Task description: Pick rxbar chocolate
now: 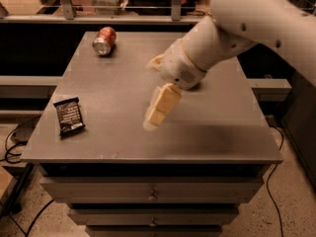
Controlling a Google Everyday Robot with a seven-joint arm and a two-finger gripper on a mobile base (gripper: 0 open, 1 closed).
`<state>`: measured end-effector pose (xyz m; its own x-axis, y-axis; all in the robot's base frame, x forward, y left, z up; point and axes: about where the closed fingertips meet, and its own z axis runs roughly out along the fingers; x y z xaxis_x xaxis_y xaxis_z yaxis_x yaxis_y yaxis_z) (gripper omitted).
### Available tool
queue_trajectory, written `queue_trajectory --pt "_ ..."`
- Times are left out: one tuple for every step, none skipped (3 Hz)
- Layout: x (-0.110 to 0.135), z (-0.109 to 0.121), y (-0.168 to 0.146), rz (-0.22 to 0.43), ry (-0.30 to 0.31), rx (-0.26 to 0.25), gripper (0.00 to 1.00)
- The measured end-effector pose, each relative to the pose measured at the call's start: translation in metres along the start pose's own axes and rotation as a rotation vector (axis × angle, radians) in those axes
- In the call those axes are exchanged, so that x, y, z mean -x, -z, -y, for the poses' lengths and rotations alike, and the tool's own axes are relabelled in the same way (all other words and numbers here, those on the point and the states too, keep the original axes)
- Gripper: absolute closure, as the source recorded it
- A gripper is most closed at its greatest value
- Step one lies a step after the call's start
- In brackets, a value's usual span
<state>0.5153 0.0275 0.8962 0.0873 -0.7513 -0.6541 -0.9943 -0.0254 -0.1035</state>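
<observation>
The rxbar chocolate (69, 116) is a flat black wrapper with white lettering, lying near the front left corner of the grey table (118, 137). My gripper (157, 113) hangs over the middle of the table, pointing down and to the left, well to the right of the bar and apart from it. It holds nothing that I can see. The white arm reaches in from the upper right.
A red soda can (104, 40) lies on its side at the back left of the table. The arm hides the orange fruit. Drawers run below the table's front edge. Cables lie on the floor at both sides.
</observation>
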Motion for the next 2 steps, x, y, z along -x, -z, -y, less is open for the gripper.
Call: queue_trajectory --pt "0.028 -0.003 -0.042 0.057 0.04 0.075 0.0" --pt "0.057 -0.008 -0.087 0.116 0.099 0.158 0.0"
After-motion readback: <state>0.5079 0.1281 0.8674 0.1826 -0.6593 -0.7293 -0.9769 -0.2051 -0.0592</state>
